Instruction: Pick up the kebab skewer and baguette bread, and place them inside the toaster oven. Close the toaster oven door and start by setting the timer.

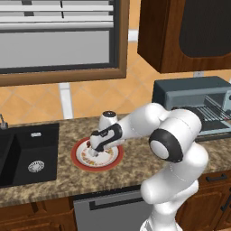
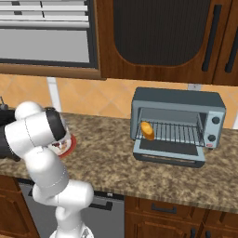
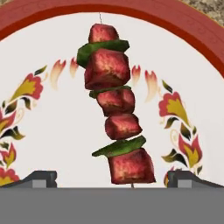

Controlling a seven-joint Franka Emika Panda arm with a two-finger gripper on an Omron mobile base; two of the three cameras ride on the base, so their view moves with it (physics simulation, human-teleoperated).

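Speckled brown granite counter (image 1: pixel 54 180) runs across the kitchen, with dark wood cabinets below and above it. Nearest the hand camera, the gripper (image 3: pixel 112 178) hangs low over a red-rimmed plate (image 1: pixel 81 163) with a flowered border; its two dark fingertips (image 3: pixel 40 178) stand wide apart, one on each side of the kebab skewer (image 3: pixel 114 107), touching nothing and holding nothing. The skewer lies on the white middle of the plate, its long axis running from between the fingertips straight away from the hand toward the far rim, red-brown meat chunks alternating with green slices and a thin stick end showing at the far tip. In the left base view the hand covers most of the skewer, so its heading along the counter is hard to judge there. A black sink (image 1: pixel 27 155) sits just left of the plate. Farther right along the counter stands the toaster oven (image 2: pixel 176 124), well apart from the plate, its toaster oven door (image 2: pixel 168 155) folded down flat. The baguette bread (image 2: pixel 148 130) rests on the wire rack at the left side of the opening, apparently pointing front to back.
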